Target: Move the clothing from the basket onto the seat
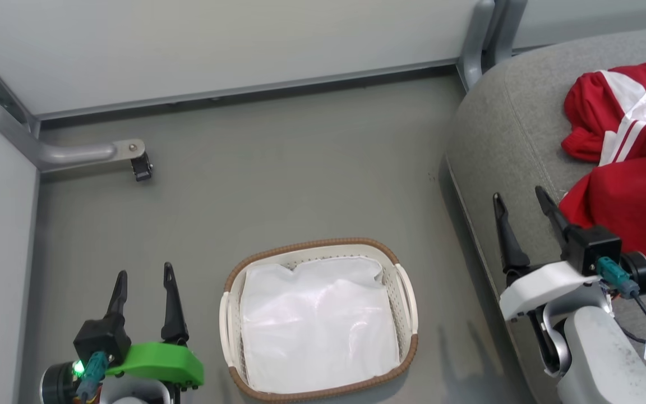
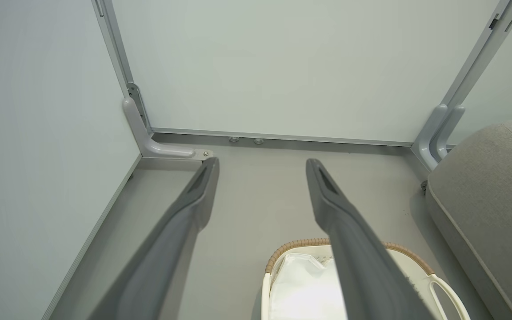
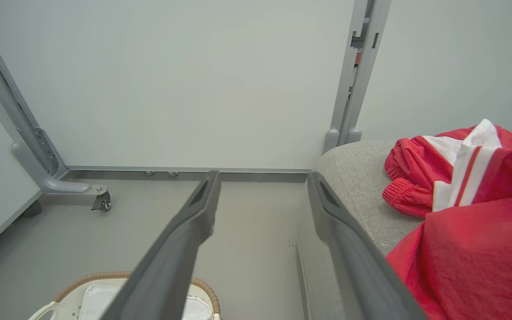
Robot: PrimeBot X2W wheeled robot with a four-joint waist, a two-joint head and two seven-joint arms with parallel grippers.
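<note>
The red clothing (image 1: 631, 185) with white stripes lies crumpled on the grey seat (image 1: 502, 123) at the right; it also shows in the right wrist view (image 3: 469, 231). The white basket (image 1: 407, 292) with a brown woven rim stands on the floor, holding a plain white sheet lining. My right gripper (image 1: 522, 202) hangs open over the seat's left edge, just left of the clothing, nothing between its fingers. My left gripper (image 1: 143, 278) is open and empty, over the floor left of the basket. The basket's far end shows low in each wrist view.
Pale partition panels (image 1: 216, 45) wall the floor at the back and left. A grey metal foot with a castor (image 1: 141, 166) juts out at the back left. A grey post (image 1: 477, 42) stands by the seat's back corner.
</note>
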